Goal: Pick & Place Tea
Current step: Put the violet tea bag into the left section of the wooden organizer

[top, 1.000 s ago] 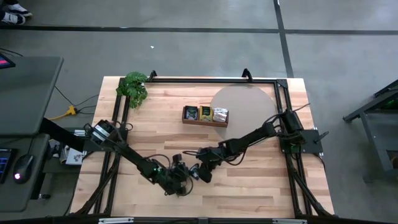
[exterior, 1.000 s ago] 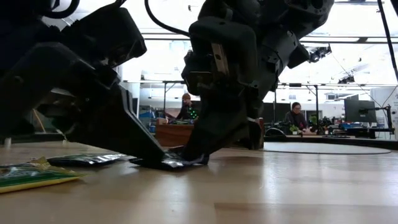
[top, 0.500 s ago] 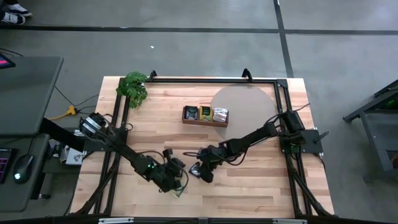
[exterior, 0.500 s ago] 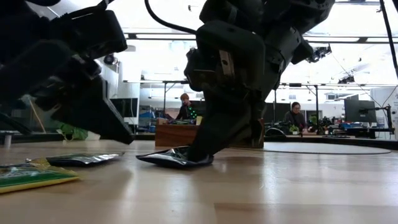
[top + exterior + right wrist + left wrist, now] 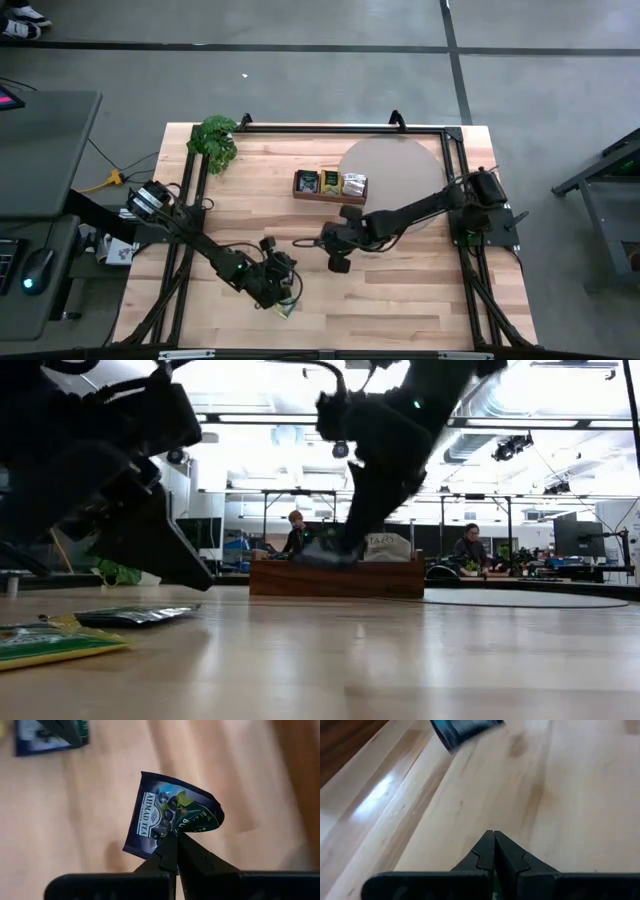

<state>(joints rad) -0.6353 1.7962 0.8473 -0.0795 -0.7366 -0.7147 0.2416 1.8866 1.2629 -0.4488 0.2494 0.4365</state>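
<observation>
Above the table, right gripper (image 5: 175,836) pinches a dark sachet (image 5: 170,815) printed "AHMAD TEA"; left gripper (image 5: 493,836) clenched empty.

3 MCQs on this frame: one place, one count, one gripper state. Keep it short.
1. Where is the plant?
A. table's far-left corner
B. inside the tray
C. near-right corner

2. How many compartments has the wooden tray?
A. two
B. three
C. five

3. The right gripper is:
A. open, empty
B. shut, empty
C. shut on a dark tea sachet

Key: 1 A, the high view shows it at that corner. 2 B, three sections sit side by side. 3 C, the right wrist view shows the sachet pinched at the fingertips.
</observation>
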